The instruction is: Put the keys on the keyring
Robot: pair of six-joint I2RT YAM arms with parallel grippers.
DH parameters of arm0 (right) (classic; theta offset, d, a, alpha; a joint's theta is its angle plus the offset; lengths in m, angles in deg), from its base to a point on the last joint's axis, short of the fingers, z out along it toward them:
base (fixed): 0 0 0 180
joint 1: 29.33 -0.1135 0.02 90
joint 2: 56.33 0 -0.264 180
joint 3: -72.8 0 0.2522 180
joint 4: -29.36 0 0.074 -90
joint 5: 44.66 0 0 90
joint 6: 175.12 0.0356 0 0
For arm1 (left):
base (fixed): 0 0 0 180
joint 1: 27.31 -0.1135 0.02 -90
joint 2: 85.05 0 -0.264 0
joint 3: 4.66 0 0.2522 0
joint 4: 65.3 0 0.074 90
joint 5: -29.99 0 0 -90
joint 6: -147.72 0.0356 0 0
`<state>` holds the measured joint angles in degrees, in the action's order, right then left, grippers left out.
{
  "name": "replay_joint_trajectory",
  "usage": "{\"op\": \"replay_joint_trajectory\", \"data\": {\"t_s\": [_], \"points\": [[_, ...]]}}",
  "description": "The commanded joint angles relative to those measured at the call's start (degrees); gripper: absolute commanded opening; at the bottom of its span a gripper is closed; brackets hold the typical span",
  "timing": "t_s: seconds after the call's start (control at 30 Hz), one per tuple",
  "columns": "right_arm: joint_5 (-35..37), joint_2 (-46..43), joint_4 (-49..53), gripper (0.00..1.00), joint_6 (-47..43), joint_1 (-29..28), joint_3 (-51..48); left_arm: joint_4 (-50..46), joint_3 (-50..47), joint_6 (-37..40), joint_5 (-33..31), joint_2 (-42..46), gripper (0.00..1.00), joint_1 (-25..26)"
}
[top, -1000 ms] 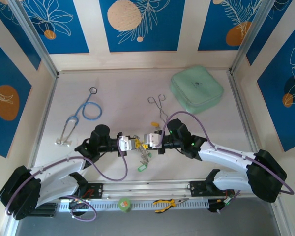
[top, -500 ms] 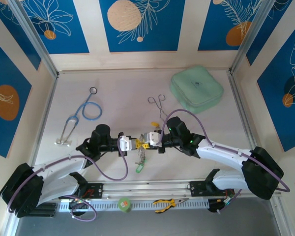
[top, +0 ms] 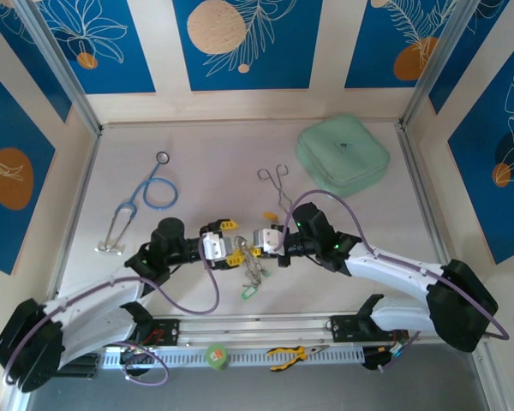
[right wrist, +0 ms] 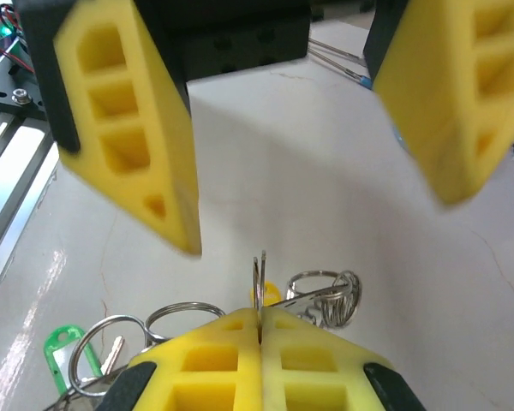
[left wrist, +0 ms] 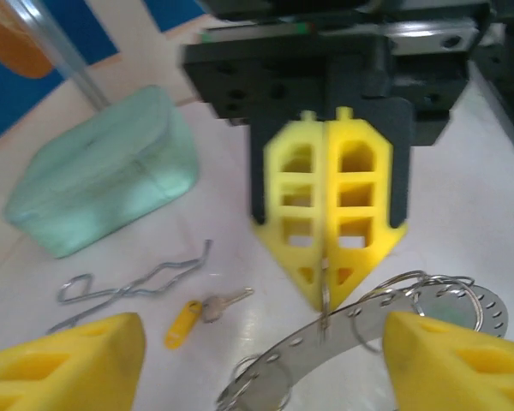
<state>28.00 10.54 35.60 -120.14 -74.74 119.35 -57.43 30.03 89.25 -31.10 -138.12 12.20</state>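
The white worktop [top: 197, 154] carries most things. At its far right corner lies a mint-green, soft, square pouch [top: 343, 156], also seen in the left wrist view [left wrist: 103, 180]. A blue-tubed stethoscope [top: 146, 197] lies at the far left, well apart from the arms.

Both arms reach inward and meet at the front middle of the worktop. The left end effector [top: 233, 242] has its yellow fingers [right wrist: 128, 128] spread wide, one on either side of the right one's tips, gripping nothing. The right end effector [top: 253, 248] has its yellow fingers [left wrist: 327, 214] pressed together, pinching one small wire ring [right wrist: 259, 278] that hangs from the rim of the large silvery perforated metal keyring [left wrist: 368, 334]. So the keyring [top: 253, 267] sits between the two end effectors, fringed with more small rings [right wrist: 325, 291].

Silver scissor-like forceps [top: 276, 184] lie beyond the end effectors. Yellow-handled pliers [top: 287, 353] and a small green roll [top: 216, 355] rest on the near rail.

A green-headed key [top: 247, 293] lies at the keyring's near edge, touching its cluster of rings; whether it is threaded on cannot be told. A yellow-headed key [left wrist: 193, 317] lies loose on the worktop just beside the forceps [left wrist: 137, 287], apart from the keyring.
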Motion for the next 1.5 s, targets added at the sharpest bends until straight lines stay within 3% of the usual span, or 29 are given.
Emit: {"op": "replay_joint_trajectory", "data": {"t_s": [0.0, 0.17, 0.4, 0.57, 0.83, 1.1, 1.47], "points": [[2.35, -4.48, 4.95, 0.0, 0.97, -0.38, 0.34, -4.43, -0.15, -1.9, -6.18, 5.63, 0.79, -0.24], [6.26, -9.8, 12.32, 0.0, 1.26, -0.93, 0.97, -5.14, 1.9, -10.56, -17.17, 8.16, 0.85, -0.31], [12.68, -18.29, 26.12, 0.0, -2.67, -0.63, 2.64, -9.59, 11.36, -26.2, -27.29, -4.98, 0.84, -0.45], [17.21, -24.85, 38.79, 0.0, -4.14, -0.6, 5.74, -17.17, 21.74, -35.13, -24.54, -18.84, 0.8, -0.42], [20.17, -30.22, 44.44, 0.0, -4.42, -0.89, 6.31, -32.81, 41.09, -62.58, -21.59, -41.4, 0.73, 0.93], [19.4, -29.96, 42.97, 0.0, -5.18, -0.75, 5.99, -48.64, 59.07, -62.7, -20.25, -57.89, 0.6, 4.36], [18.0, -29.45, 41.21, 0.0, -5.39, -0.43, 5.4, -48.89, 66.09, -62.95, -19.0, -67.08, 0.4, 5.36]]}}
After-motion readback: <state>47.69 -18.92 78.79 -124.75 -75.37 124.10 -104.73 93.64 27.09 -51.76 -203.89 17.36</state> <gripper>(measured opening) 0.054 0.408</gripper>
